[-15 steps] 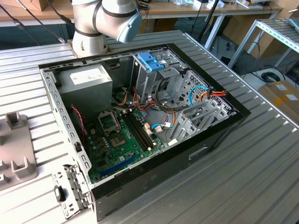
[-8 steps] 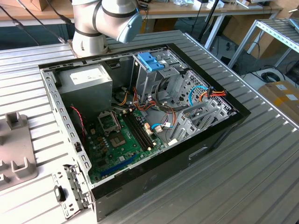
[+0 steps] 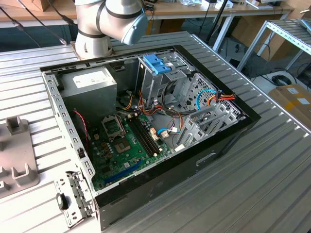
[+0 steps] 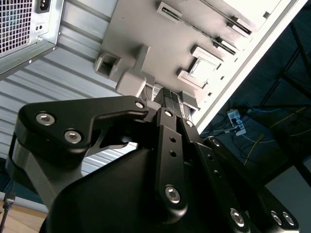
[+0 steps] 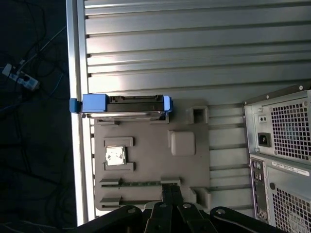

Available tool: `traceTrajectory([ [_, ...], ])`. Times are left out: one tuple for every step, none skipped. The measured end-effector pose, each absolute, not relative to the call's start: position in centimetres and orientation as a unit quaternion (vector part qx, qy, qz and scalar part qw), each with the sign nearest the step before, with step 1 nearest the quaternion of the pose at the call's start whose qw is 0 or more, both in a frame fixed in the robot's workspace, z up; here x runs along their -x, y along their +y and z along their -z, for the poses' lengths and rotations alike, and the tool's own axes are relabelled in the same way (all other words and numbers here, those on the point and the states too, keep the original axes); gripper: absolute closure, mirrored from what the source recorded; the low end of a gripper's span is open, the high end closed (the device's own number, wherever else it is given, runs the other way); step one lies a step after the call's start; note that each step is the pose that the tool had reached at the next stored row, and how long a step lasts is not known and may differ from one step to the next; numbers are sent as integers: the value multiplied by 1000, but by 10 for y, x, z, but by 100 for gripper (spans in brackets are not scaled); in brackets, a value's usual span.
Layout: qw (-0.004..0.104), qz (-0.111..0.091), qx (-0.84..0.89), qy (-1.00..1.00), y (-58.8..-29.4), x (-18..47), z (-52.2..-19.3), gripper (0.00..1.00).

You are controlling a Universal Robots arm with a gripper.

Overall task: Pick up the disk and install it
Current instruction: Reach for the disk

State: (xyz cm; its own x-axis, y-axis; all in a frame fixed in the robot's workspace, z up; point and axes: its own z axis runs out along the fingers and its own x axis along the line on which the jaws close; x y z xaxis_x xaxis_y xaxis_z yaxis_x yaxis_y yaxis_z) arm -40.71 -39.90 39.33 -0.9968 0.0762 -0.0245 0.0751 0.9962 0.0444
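Closest in, the black linkage of the end effector crowds the foreground in both wrist views. Its two fingers are drawn together with no gap I can make out, and nothing is held between them. It hangs over one end of a grey holder plate that lies on the ribbed metal tabletop. The disk is straight out ahead of the fingertips at the opposite end of that plate, well apart from them. It stands on its long edge in a slot, right by the tabletop's rim. A light-blue rail caps each short end, and the dark metal body runs between them. A small square chip sits in a pocket between the end effector and the disk. Off to the end effector's other side is the rear of the open computer case; in the exterior view the arm rises behind the case. I'd judge the disk rigid and dense for its size, with smooth metal faces that could slide in a light pinch, and a hard knock would do it no good. The safest hold looks to be across the two broad faces at mid-length on the exposed edge, between the rails, since those are thin plastic and likely to flex.
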Motion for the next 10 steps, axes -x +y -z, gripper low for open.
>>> traceTrajectory([
  [13, -22, -38, 999, -399, 408, -393, 90],
  [13, -22, -38, 999, -399, 408, -393, 90],
  [13, -22, -38, 999, -399, 409, -393, 90],
  [13, -22, -38, 999, -399, 409, -393, 90],
  [13, -22, -38, 999, -399, 410, -393, 90],
  [13, -22, -38, 999, -399, 410, -393, 90],
  [13, -22, -38, 999, -399, 411, -393, 90],
  [13, -22, -38, 999, -399, 411, -393, 90],
  [13, -22, -38, 999, -399, 412, -393, 90],
  [13, -22, -38, 999, -399, 413, -393, 90],
])
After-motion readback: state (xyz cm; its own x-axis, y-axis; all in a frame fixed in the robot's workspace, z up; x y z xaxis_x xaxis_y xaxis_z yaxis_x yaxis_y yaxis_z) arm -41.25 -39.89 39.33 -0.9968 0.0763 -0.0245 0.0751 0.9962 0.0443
